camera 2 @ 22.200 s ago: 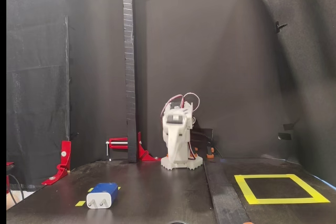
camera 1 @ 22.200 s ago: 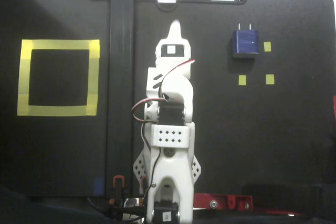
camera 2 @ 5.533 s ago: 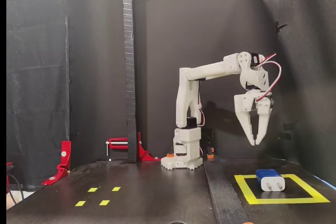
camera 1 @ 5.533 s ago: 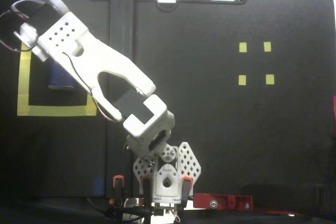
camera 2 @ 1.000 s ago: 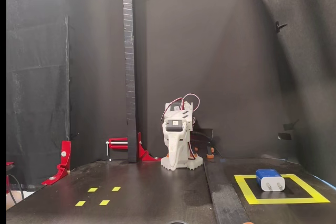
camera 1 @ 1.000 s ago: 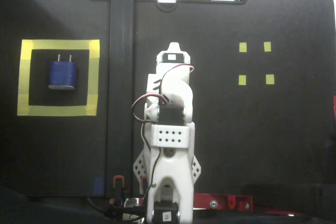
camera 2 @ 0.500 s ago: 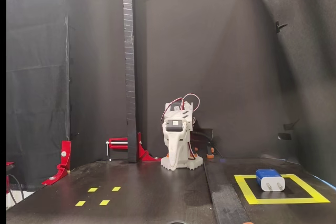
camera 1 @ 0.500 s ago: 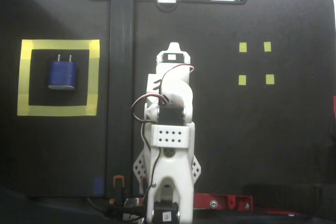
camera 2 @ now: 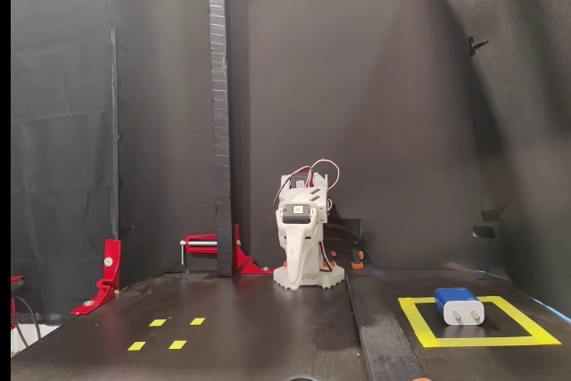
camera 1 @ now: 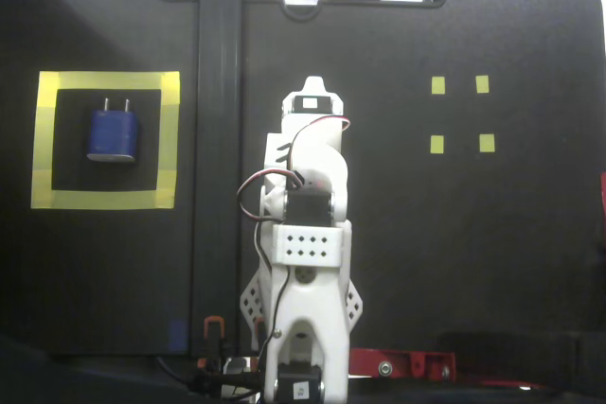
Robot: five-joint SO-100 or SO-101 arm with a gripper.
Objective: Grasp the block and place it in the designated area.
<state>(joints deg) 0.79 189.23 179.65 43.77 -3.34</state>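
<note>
Inside the designated area [camera 1: 104, 199] lies the block [camera 1: 114, 133].

The folded arm [camera 1: 305, 262] leaves its gripper's tips in view; its base runs off the bottom edge of that fixed view

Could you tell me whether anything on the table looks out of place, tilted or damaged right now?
Nothing stands out. The blue plug-like block lies flat inside the yellow tape square, clear of the tape on every side, its prongs pointing to the far edge in the top-down fixed view. The arm is folded at its base, and the four small yellow squares are bare.
</note>
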